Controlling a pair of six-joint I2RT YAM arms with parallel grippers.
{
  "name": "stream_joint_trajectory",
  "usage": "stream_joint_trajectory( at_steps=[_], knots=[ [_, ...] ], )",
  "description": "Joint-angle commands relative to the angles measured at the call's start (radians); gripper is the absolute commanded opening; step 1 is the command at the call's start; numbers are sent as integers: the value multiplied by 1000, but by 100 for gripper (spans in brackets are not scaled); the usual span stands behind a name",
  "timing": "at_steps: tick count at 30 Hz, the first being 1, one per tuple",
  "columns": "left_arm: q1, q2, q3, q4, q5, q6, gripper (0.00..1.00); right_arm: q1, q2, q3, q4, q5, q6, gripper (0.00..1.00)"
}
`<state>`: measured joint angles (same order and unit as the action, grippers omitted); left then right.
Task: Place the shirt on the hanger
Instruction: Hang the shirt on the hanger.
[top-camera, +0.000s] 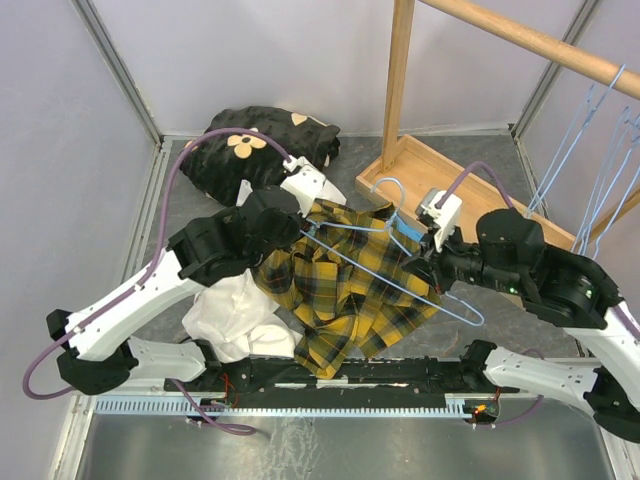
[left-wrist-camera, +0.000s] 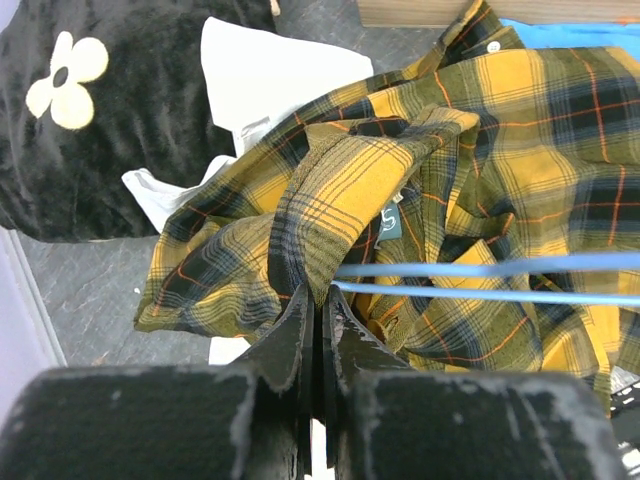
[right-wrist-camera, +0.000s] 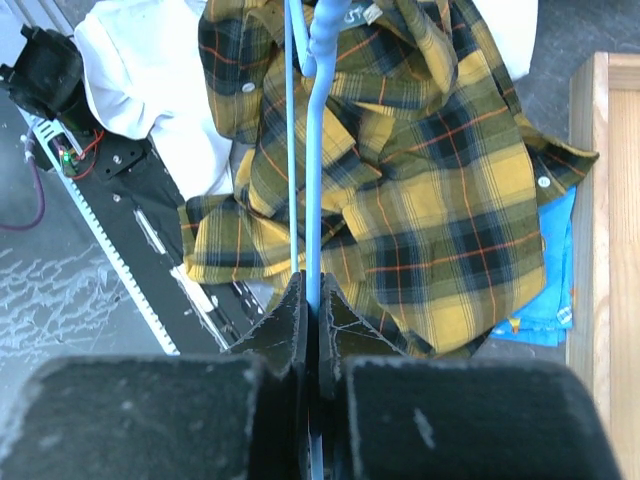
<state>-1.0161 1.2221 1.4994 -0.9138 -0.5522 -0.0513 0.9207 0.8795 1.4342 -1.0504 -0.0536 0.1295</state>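
Observation:
The yellow-and-black plaid shirt (top-camera: 350, 295) lies crumpled on the table between the arms. My left gripper (top-camera: 303, 228) is shut on a fold of the shirt near its collar; in the left wrist view the jaws (left-wrist-camera: 322, 297) pinch the plaid cloth (left-wrist-camera: 350, 190). My right gripper (top-camera: 428, 262) is shut on a pale-blue wire hanger (top-camera: 380, 272), held over the shirt with one end near the left gripper. In the right wrist view the jaws (right-wrist-camera: 313, 292) clamp the hanger's wire (right-wrist-camera: 317, 150) above the shirt (right-wrist-camera: 430, 180). The hanger's two wires (left-wrist-camera: 500, 268) cross the left wrist view.
A black cloth with cream flowers (top-camera: 262, 140) lies at the back left. A plain white garment (top-camera: 235, 318) sits by the shirt's left side. A wooden rail stand (top-camera: 400, 90) with its base tray (top-camera: 430, 170) stands at the back right, with several more blue hangers (top-camera: 600, 150). Blue fabric (right-wrist-camera: 548, 285) shows under the shirt.

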Motion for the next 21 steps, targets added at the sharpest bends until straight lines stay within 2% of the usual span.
stream_joint_trajectory(
  at_steps=[1,12,18,21],
  knots=[
    [3,-63,13,6,76,-22,3,-2,27,-30,196,-24,10,0],
    [3,-81,112,-70,55,28,3,-1,140,-97,493,-171,80,0],
    [3,-68,146,-107,42,47,3,0,167,-198,706,-184,104,0],
    [3,-69,167,-107,73,53,3,0,197,-210,738,-164,95,0]
  ],
)
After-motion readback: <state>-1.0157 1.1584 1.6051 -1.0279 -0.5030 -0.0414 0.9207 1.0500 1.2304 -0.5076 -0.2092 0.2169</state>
